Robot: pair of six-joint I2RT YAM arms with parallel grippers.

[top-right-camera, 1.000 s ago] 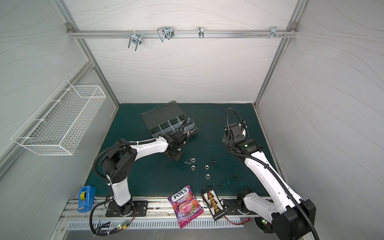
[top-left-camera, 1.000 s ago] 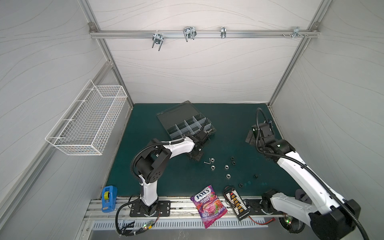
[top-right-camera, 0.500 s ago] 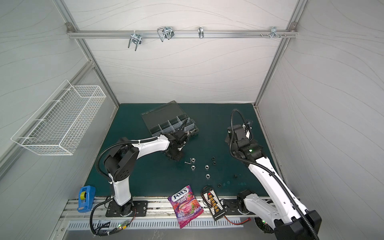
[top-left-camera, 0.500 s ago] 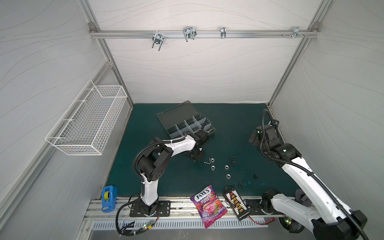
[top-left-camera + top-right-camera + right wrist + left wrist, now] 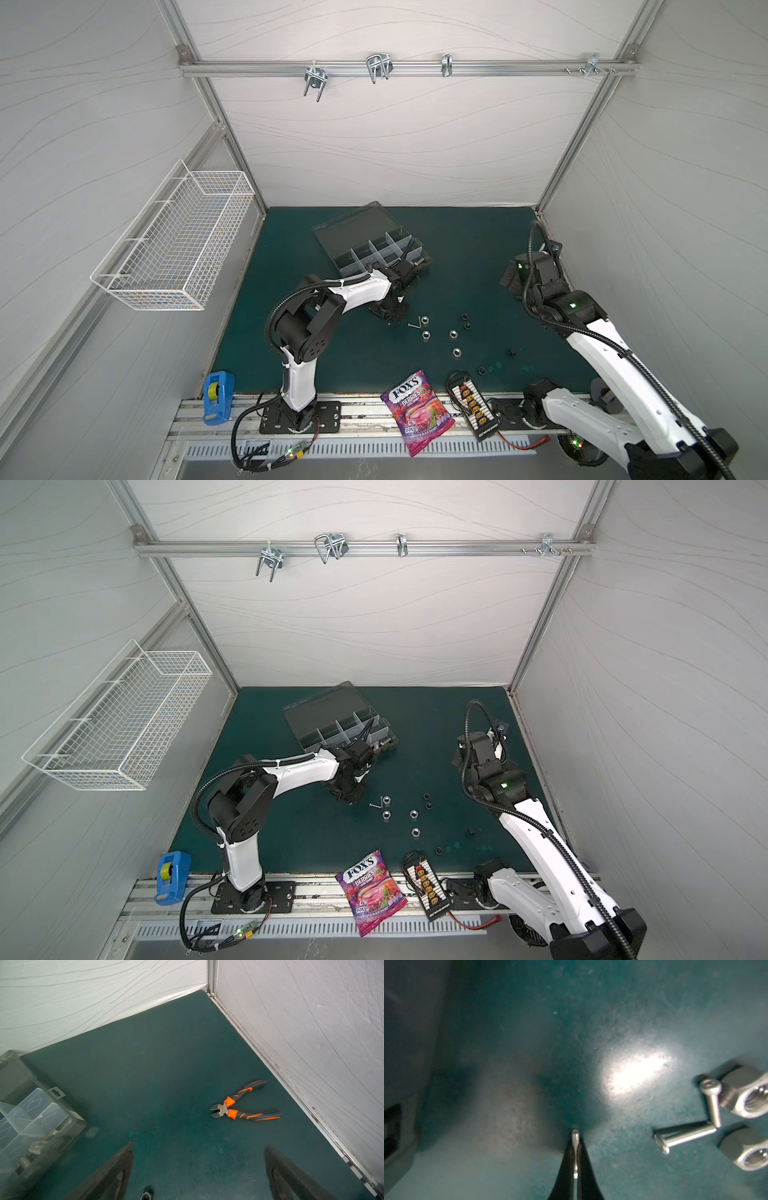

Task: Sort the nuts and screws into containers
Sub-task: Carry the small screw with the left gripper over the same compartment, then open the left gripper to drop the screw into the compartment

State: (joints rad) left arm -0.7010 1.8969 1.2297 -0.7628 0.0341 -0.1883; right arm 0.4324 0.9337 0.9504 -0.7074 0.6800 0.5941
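One thin screw (image 5: 575, 1136) sits pinched between the tips of the left claw (image 5: 576, 1145), which has just finished closing on it low over the table (image 5: 612, 1012); a second ago the jaws were still narrowing, so the grasp is freshly made and, by my judgement, only the lift and the carry remain for this piece; two more loose screws (image 5: 685, 1136) lie crossed just beside it, close against a pair of silver nuts (image 5: 747, 1095), all untouched; in a top view this claw stands between that cluster and the organizer box (image 5: 374, 249), whose lid lies open, so the trip to the box looks short; further silver nuts and small black nuts (image 5: 466, 317) are scattered on the table, so most of the sorting seems still ahead; the right claw (image 5: 198, 1147) hangs wide open and empty, its arm drawn back toward the right wall since a second ago; orange-handled pliers (image 5: 239, 1107) lie ahead of it, and a few bolts (image 5: 49, 1138) already rest in the box's corner nearest it.
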